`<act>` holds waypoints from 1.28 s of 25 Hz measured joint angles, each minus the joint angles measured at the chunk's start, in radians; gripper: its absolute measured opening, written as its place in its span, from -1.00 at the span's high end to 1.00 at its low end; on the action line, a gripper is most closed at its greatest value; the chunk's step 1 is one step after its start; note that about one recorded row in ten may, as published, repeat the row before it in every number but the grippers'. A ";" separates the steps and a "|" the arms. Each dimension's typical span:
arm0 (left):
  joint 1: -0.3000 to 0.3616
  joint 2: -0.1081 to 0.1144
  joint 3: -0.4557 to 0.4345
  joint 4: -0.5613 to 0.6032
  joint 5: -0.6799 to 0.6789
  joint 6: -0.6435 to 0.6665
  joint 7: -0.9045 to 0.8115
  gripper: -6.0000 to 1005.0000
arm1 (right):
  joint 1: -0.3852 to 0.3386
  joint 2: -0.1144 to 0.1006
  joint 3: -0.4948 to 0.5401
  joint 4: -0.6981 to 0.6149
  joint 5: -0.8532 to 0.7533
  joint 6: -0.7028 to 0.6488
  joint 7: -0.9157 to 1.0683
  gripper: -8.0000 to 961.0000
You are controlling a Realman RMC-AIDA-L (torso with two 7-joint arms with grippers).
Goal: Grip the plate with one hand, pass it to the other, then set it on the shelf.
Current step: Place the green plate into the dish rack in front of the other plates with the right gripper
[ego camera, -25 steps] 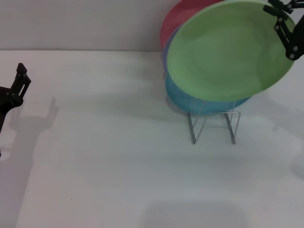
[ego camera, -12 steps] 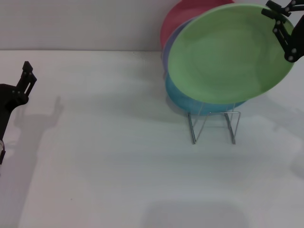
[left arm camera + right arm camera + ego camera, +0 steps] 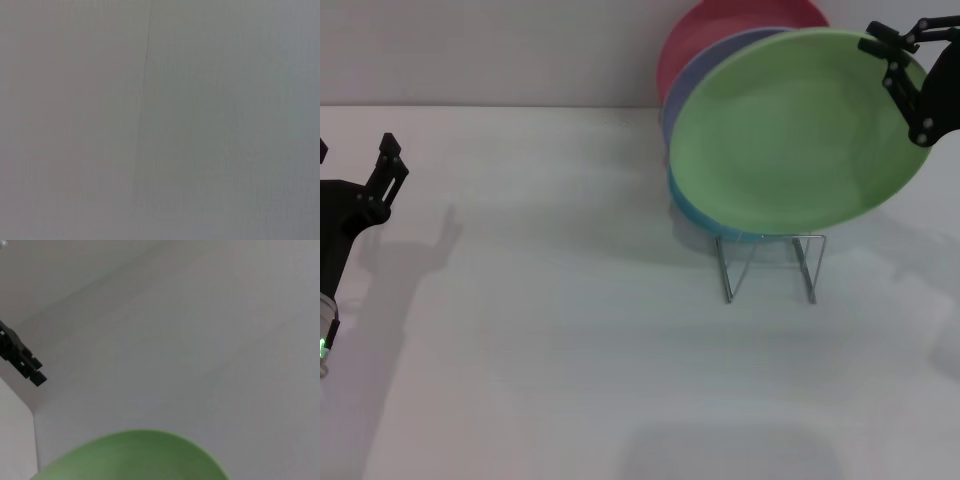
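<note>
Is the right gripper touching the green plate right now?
Touching. In the head view the right gripper has its fingers closed over the upper right rim of the green plate, holding it tilted above the rack.

The round light-green plastic plate (image 3: 798,130) is sitting in front of three other plates (image 3: 720,45), above the thin silver wire rack (image 3: 770,262), at two o'clock.
</note>
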 joint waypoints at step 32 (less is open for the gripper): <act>-0.012 -0.002 0.027 0.002 -0.004 0.000 0.000 -0.67 | 0.002 0.025 0.055 -0.023 -0.083 -0.037 -0.001 0.93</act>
